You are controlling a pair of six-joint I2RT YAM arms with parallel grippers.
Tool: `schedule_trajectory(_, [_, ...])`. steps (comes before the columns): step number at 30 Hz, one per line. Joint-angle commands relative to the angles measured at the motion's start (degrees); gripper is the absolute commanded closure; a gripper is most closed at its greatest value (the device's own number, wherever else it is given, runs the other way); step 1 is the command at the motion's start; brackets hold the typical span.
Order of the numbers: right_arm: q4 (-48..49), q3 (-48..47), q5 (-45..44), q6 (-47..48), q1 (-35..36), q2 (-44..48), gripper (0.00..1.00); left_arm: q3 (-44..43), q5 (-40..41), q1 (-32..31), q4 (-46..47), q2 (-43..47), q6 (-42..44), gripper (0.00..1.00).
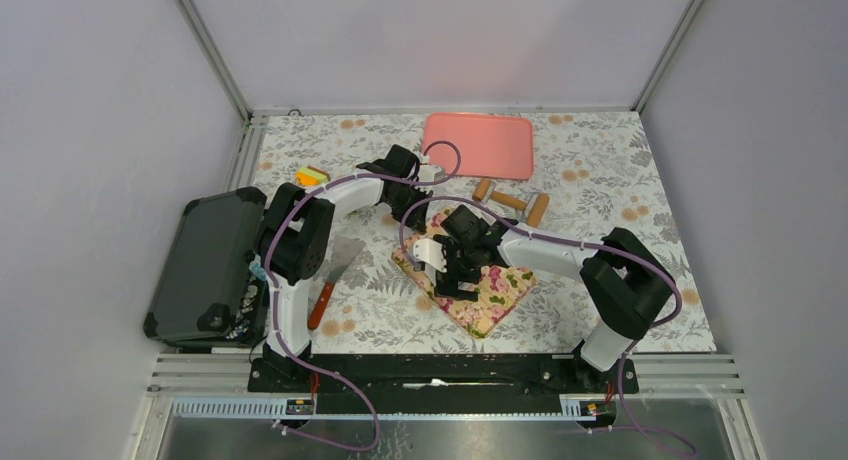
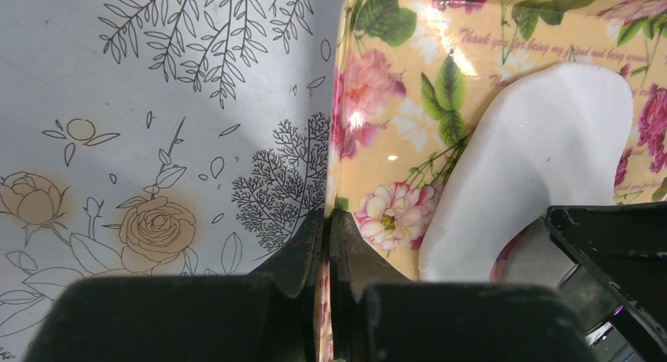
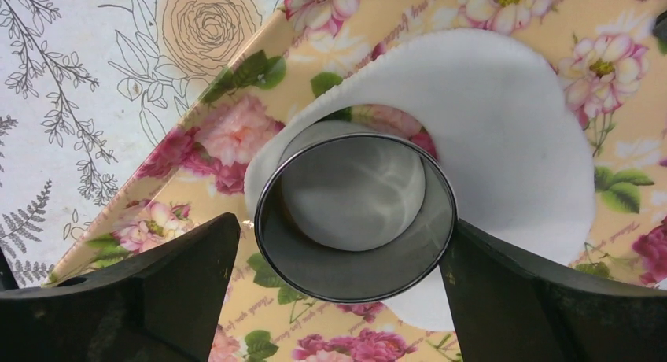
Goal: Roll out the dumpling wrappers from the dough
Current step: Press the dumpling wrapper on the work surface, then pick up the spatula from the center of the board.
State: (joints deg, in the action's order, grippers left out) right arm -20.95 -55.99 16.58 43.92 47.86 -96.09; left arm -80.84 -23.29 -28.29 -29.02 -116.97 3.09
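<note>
Dough under ring cutter | right gripper open around it | left gripper pinches board edge

Floral board, cursive script "Thank you for being my…", remainder illegible

White arm links, black joints, purple cables

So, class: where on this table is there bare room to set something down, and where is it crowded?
Free: the pink tray, bare at the far edge; the cloth right of the rolling pin; the near strip between the board and the arm bases. Crowded: the board, left hand clamping its edge, right hand open around the ring cutter at the dough.
</note>
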Motion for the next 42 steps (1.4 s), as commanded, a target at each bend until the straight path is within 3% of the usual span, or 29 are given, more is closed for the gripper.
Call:
schedule_trajectory(1, [-5.4, -3.1, -0.7, -2.6, 0.3, 2.5, 0.00, 1.0, 4.6, 0.1, 1.7, -0.5, 0.6, 0.99])
schedule_trajectory(10, [-5.5, -12.6, -4.9, -2.0, -0.1, 7.9, 0.00, 1.4, 4.3, 0.2, 2.3, 0.1, 0.4, 0.96])
schedule_trajectory(13, [-5.4, -13.5, -5.4, -1.9, -1.8, 9.3, 0.00, 1.2, 2.6, 1.1, 1.8, 0.5, 0.4, 0.88])
schedule_trajectory(15, [-5.5, -13.4, -5.5, -3.5, -3.5, 10.6, 0.00, 0.8, 0.9, 2.2, 1.3, 1.5, 0.4, 0.69])
schedule_trajectory(18, [-5.5, -13.2, -5.3, -7.2, -6.7, 13.1, 0.00, 0.3, -1.6, 4.2, 0.5, 4.9, 0.6, 0.30])
schedule_trajectory(21, [-3.5, -9.2, 0.2, -8.7, -12.7, 18.9, 0.00, -0.1, -0.8, 6.2, -1.1, 10.2, 3.5, 0.02])
schedule_trajectory(26, [2.1, 1.2, 6.3, -9.8, -16.7, 32.5, 0.00, 0.2, 3.8, 11.1, -11.1, 19.6, 8.3, 0.01])
schedule_trajectory(31, [6.2, 10.0, 11.1, -10.4, -17.3, 41.8, 0.00, 11.5, 15.8, 12.3, -17.1, 27.9, 12.0, 0.01])
schedule_trajectory(37, [9.5, 14.7, 13.6, -10.0, -19.7, 46.0, 0.00, 26.3, 21.2, 12.4, -19.3, 34.1, 11.1, 0.01])
schedule_trajectory(42, [9.5, 15.4, 17.1, -10.5, -20.2, 46.6, 0.00, 31.2, 28.7, 13.2, -18.0, 36.0, 11.2, 0.02])
